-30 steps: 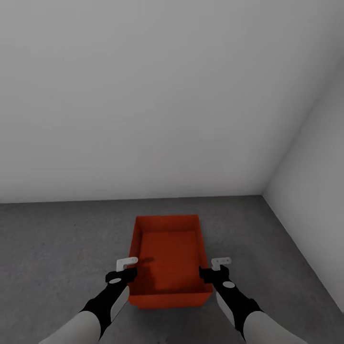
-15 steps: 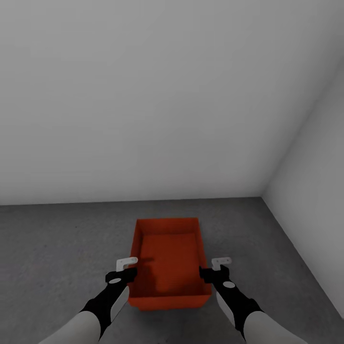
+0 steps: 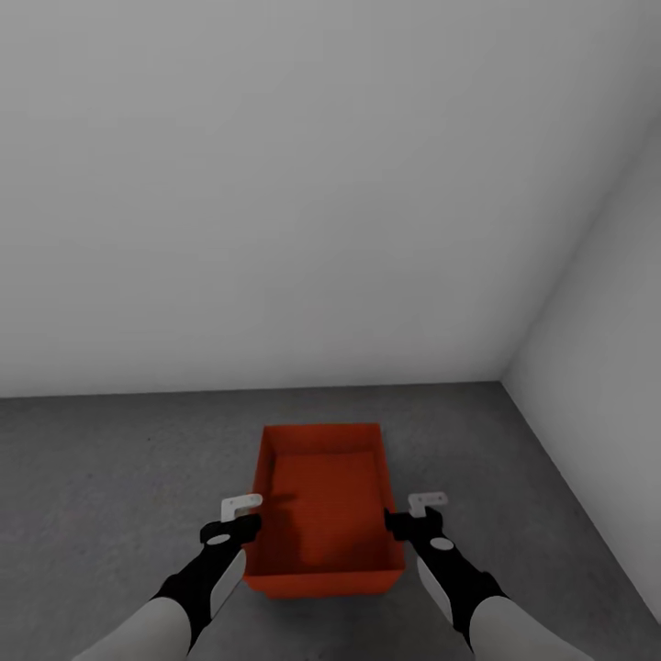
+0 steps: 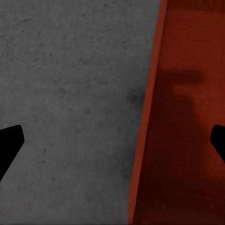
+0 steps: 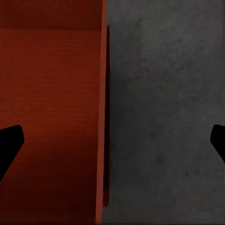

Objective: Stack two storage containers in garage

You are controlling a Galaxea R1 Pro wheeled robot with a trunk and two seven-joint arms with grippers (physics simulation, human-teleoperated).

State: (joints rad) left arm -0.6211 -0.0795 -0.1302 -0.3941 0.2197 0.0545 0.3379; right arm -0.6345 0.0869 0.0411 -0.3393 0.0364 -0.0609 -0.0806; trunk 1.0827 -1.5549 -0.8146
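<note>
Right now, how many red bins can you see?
1 for sure: the bin sits on the grey floor between the left gripper and right gripper. A second one could be nested under it; I can't tell.

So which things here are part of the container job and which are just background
Part of the job:
red-orange rectangular plastic storage container
dark grey concrete garage floor
left tool, open astride the container's left wall
right tool, open astride its right wall

Just background:
plain grey-white walls
</note>
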